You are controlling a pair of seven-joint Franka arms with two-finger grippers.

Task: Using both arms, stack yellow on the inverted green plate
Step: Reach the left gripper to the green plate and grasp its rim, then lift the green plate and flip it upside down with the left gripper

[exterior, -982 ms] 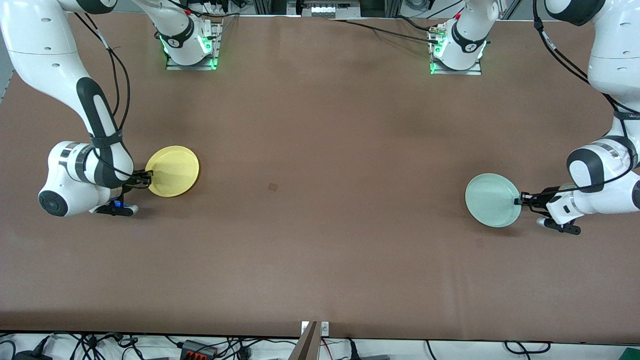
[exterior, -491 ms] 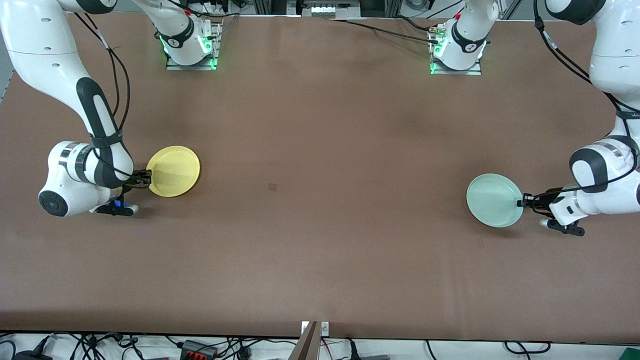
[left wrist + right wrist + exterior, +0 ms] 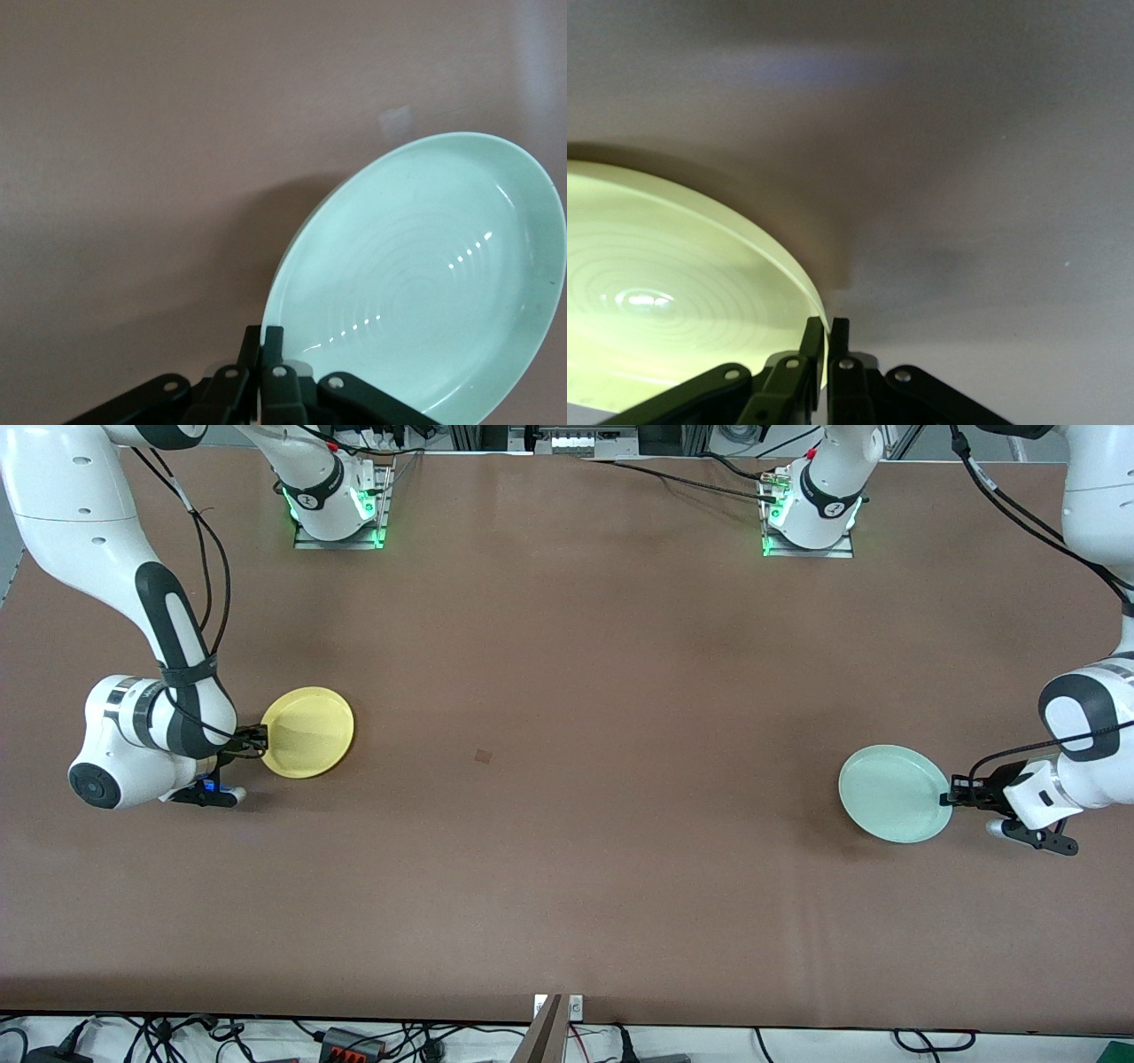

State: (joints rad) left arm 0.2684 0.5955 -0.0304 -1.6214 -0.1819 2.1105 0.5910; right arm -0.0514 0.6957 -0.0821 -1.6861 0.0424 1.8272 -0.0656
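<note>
Plates, one per gripper.
Right gripper [image 3: 262, 738] is pinching yellow plate [image 3: 310, 732] rim; left gripper [image 3: 955, 792] is clamping green plate [image 3: 893, 794] rim.

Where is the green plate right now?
The green plate is at the left arm's end of the table in the front view, pinched at its rim by the left claw.

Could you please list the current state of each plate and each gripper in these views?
yellow plate: hollow side up, gripped at its rim, toward the right arm's end of the table.
green plate: hollow side up, not inverted, tilted, gripped at its rim, toward the left arm's end.
right gripper: shut on the yellow plate's rim.
left gripper: shut on the green plate's rim.
table: brown, bare between the plates.
</note>
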